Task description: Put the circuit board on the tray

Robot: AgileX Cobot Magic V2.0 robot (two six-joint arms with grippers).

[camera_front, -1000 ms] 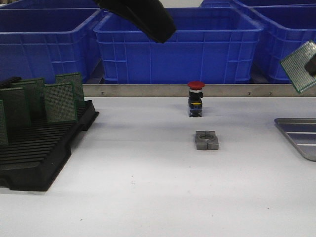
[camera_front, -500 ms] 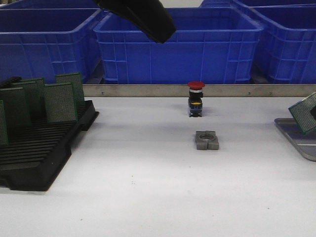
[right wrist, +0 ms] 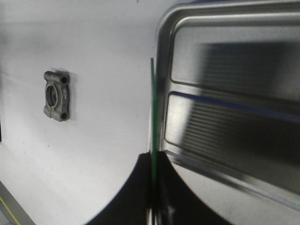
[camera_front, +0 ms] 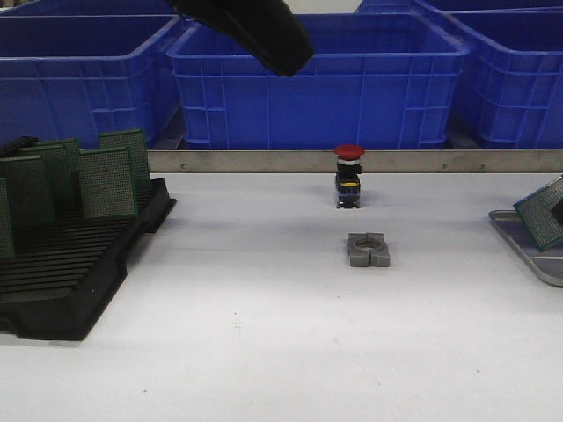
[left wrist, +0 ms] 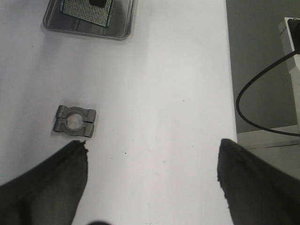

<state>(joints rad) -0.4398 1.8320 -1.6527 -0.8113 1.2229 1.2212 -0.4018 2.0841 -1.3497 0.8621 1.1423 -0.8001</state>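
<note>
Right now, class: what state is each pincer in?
Left pincer: open, holding nothing.
Right pincer: closed on the circuit board, low over the tray.

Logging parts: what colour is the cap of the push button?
Red cap on the push button, clearest in the front view.

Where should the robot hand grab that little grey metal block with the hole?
Probably from straight above, fingers pinching the two long flat sides of the grey block. It lies flat on the table with open space around it, while its ends are notched.
</note>
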